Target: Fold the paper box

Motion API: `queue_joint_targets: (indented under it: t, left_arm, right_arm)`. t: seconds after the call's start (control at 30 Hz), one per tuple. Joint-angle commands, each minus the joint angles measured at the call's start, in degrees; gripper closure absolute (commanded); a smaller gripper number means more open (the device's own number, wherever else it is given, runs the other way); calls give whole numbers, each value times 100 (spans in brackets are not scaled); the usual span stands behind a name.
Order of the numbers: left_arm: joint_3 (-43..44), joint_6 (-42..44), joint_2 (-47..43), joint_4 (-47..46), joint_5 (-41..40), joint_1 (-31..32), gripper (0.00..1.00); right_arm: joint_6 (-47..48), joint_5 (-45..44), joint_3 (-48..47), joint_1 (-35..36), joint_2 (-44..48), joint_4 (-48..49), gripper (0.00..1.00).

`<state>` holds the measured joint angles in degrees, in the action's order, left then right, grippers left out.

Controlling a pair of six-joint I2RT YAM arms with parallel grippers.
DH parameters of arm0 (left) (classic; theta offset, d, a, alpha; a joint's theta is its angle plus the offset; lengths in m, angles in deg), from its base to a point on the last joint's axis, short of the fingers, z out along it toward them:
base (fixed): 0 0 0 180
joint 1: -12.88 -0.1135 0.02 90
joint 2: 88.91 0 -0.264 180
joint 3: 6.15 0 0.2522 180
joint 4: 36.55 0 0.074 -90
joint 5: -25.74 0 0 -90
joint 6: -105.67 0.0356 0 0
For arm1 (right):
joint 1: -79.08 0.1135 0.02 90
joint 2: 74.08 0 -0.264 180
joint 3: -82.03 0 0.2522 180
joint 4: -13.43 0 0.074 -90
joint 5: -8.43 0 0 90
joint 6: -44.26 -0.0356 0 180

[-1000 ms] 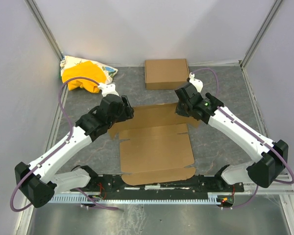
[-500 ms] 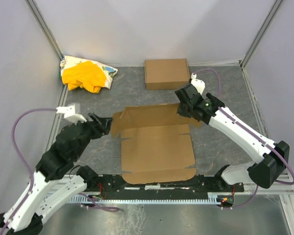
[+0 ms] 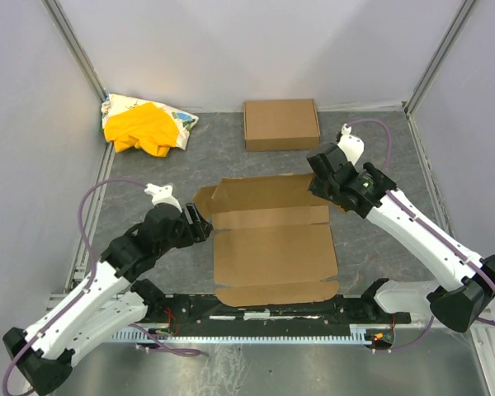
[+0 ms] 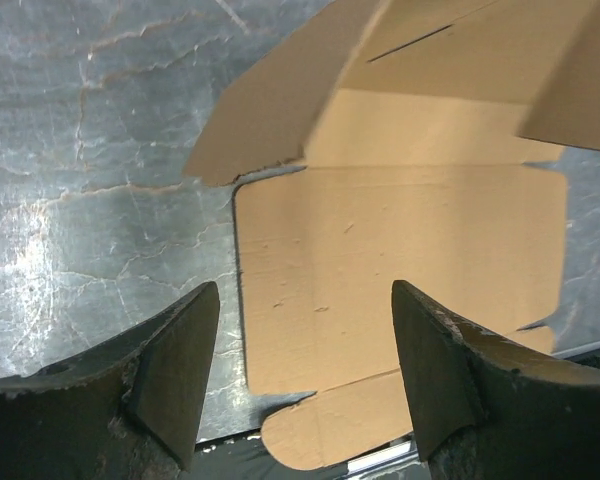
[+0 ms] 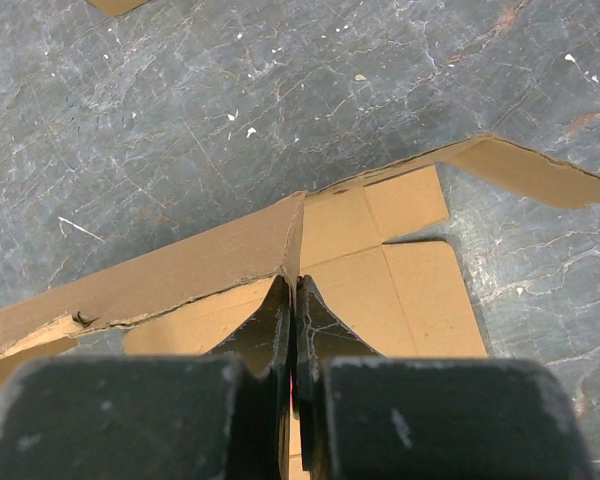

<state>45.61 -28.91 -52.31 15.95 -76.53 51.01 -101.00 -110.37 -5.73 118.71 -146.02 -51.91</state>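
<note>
I hold the left gripper (image 4: 305,300) spread over the left edge of the paper box (image 3: 272,252), with bare table (image 4: 90,180) beside it. The box lies mid-table, back panel raised, its right end pinched by the right gripper (image 5: 296,285).

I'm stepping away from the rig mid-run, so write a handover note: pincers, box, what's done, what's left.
Left pincer: open, empty, hovering at the left edge of the paper box.
Right pincer: shut on its raised rear panel.
Box: mid-table, base and near flap lying flat.
Done: rear panel lifted, nothing more.
Left: raise the walls, tuck the flaps, close it.
</note>
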Motion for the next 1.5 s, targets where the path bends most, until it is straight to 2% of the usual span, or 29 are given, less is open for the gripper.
queue_joint_targets:
  t: [0.0, 0.2, 0.43, 0.83, 1.0, 1.13, 1.23, 1.37, 1.47]
  left_arm:
    - [-80, -262, 434, -418, -87, 19, 23]
    - [255, -71, 1106, -419, -1030, 20, 23]
    - [462, 413, 1491, -668, -1720, 20, 21]
    - [-14, 1669, 1227, -1839, -1958, 19, 22]
    - [47, 2024, 1353, -1896, -1758, 13, 42]
    - [193, 2181, 1529, -1847, -1687, 13, 65]
    - [339, 2383, 1692, -1800, -1626, 11, 89]
    - [526, 2897, 1858, -1739, -1882, 11, 94]
    - [475, 3633, 1768, -1944, -2041, 14, 93]
  right_arm:
    - [-114, -174, -17, 16, 85, 23, 99]
    - [27, -102, 61, 10, 66, 20, 99]
    - [210, 21, 108, 11, 25, 10, 99]
    - [480, 213, 88, 8, -26, 43, 98]
    - [631, 268, 42, 9, -44, 7, 95]
    - [887, 307, -31, 8, -40, -33, 90]
    - [1088, 358, -108, 4, -67, -112, 84]
    - [1627, 533, -165, 1, -83, -154, 65]
    - [2109, 543, -215, 2, -53, -339, 57]
